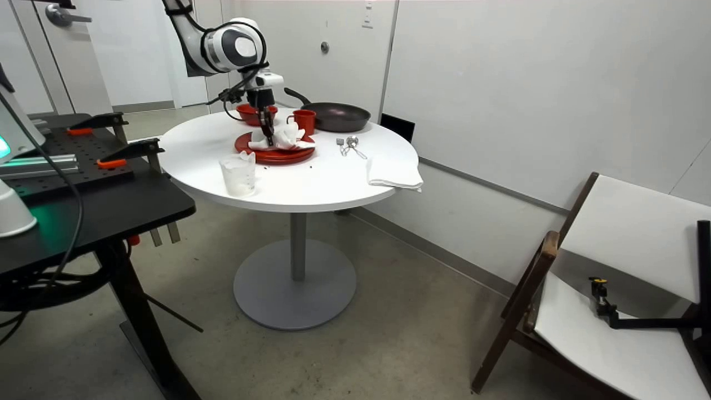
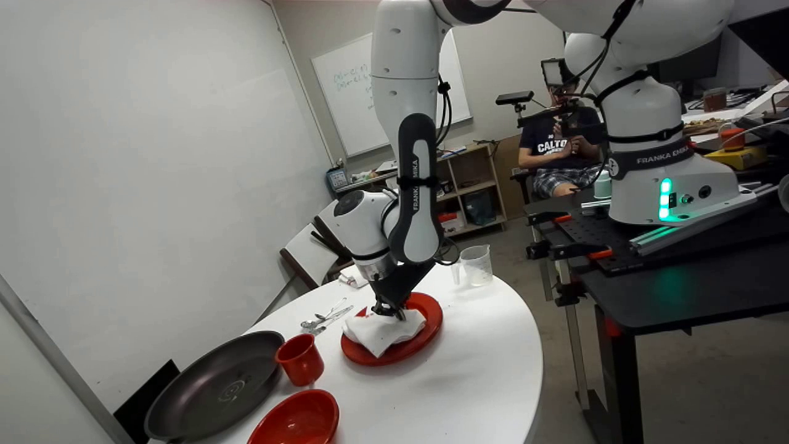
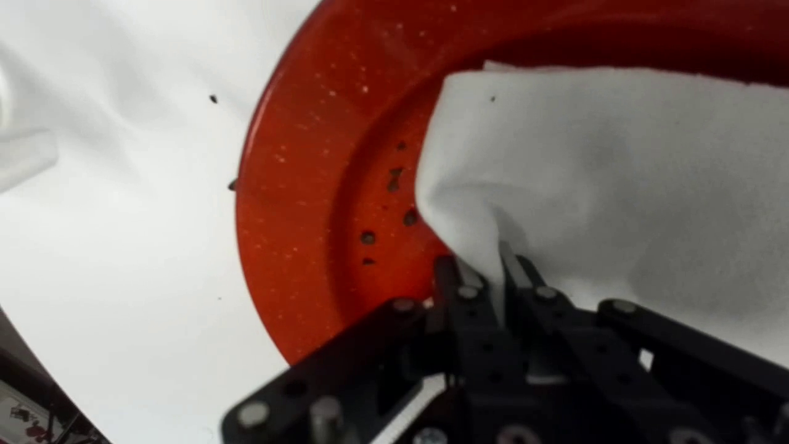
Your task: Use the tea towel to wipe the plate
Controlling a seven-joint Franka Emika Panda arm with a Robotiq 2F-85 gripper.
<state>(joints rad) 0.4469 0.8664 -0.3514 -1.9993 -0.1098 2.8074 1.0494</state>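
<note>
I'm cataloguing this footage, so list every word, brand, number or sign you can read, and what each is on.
"FRANKA EMIKA": along the robot arm, in an exterior view.
"FRANKA EMI...": on the robot base; last letters unclear.
"CALT...": on the seated person's shirt; the rest unclear.
Too small or blurred to read: handwriting on the whiteboard, the mark inside the frying pan, any marks on the measuring jug.

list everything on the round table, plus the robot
Plates: apparently two, red, stacked on table
Tea towel: one, white, on plates
Specks: several, dark, on plates and table
Frying pan: one, dark, near table edge
Mug: one, red, beside frying pan
Bowl: one, red, near mug
Folded cloth: one, white, at table edge
Utensils: count unclear, silvery, near folded cloth
Measuring jug: one, clear, near table edge
Tool: one, black, shut on tea towel
Arm: one, white and black, above table
</note>
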